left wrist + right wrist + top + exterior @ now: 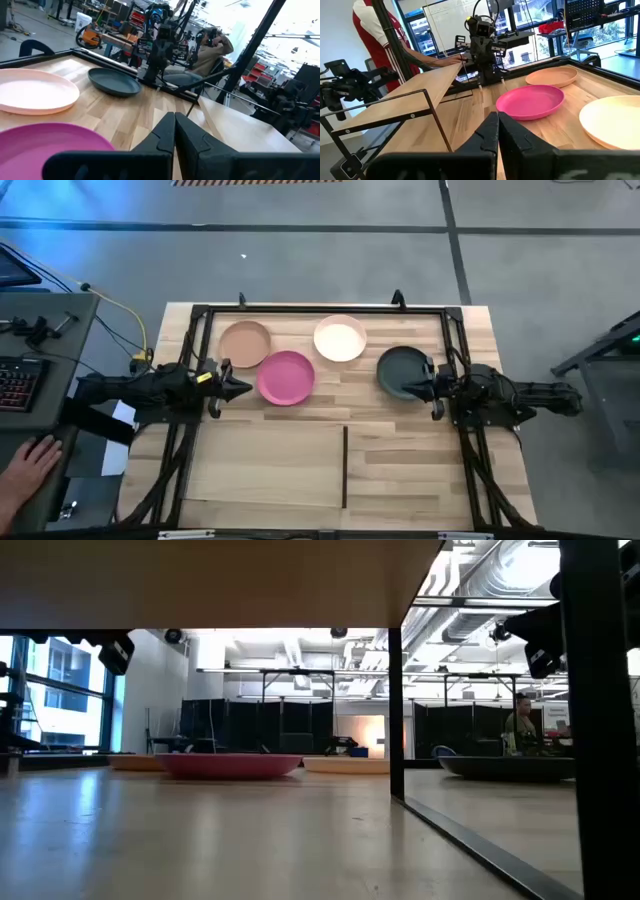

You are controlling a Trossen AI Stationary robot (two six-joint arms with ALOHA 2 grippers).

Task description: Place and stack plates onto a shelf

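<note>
Four plates are lying in a loose row across the far half of the butcher-block desk [400, 440], each flat on the wood, none stacked. The tan peach plate [245, 341] is sitting furthest toward the left arm's side, with the magenta pink plate [286, 377] just beside it and nearer the front, their rims close or touching. The cream white plate [340, 338] is lying near the middle at the back, close to the pink one. The dark grey-black plate [401, 370] is resting apart from the others on the right arm's side.

All four plates are sitting empty, with nothing showing inside them.

The shelf [270, 465], a pale plywood panel with a thin black edge strip, is standing over the front half of the desk. Nothing is resting on its top, and no plate is on it yet.

The left end effector [243, 387] is hovering just beside the pink plate's rim, its two dark fingers [190, 145] pressed together and clamped on nothing. The right end effector [411, 388] is hanging over the near edge of the dark grey-black plate, its fingers [517, 140] likewise closed together and empty.

At the left edge of the high view, a person's hand [28, 465] is resting beside the desk, near a keyboard [18, 383].
</note>
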